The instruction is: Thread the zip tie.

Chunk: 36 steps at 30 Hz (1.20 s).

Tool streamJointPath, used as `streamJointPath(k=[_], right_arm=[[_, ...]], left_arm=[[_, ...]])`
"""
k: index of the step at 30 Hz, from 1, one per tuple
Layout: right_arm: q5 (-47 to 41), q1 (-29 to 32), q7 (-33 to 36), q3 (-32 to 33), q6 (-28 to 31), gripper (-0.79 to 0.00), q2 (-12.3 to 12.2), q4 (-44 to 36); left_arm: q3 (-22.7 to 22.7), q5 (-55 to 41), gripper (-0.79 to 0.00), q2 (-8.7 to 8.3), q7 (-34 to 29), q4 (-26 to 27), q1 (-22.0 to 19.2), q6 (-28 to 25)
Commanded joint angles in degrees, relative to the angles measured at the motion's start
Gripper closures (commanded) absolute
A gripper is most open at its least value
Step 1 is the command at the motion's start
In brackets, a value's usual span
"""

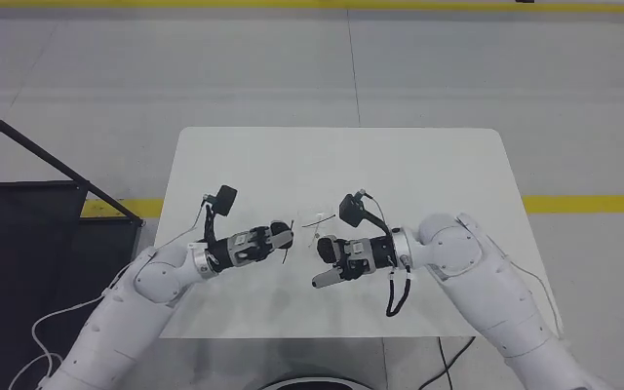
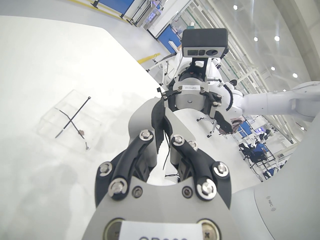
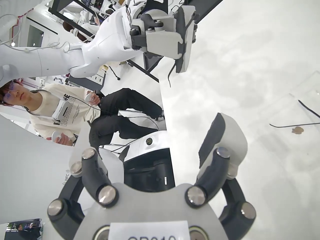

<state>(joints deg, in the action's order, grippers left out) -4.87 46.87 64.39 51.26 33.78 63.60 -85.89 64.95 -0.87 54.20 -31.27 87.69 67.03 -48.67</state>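
My left gripper is shut on a black zip tie. The tie's head sticks out past the fingertips and its thin tail hangs back toward the wrist. In the right wrist view the same tie dangles from the left gripper. My right gripper is open with nothing in it, facing the left gripper a short way off, above the table's middle near the front.
A clear shallow tray lies on the white table just behind the grippers. It holds two crossed black zip ties and a small brown spot.
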Motion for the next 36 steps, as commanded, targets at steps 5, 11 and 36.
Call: streamJointPath(k=[5, 11, 36], right_arm=[[0.0, 0.0, 0.0, 0.0, 0.0, -0.785, 0.0, 0.0], [1.8, 1.6, -4.8, -1.5, 0.6, -0.773, 0.4, -1.0], [1.6, -2.6, -13.2, -7.4, 2.4, -0.175, 4.0, 8.1]], left_arm=[[0.0, 0.0, 0.000, -0.01, -0.1, 0.0, 0.0, 0.0], [-0.1, 2.3, 0.000, 0.36, 2.8, 2.0, 1.0, 2.2], [0.4, 10.2, 0.000, 1.84, 10.5, 3.8, 2.8, 5.0]])
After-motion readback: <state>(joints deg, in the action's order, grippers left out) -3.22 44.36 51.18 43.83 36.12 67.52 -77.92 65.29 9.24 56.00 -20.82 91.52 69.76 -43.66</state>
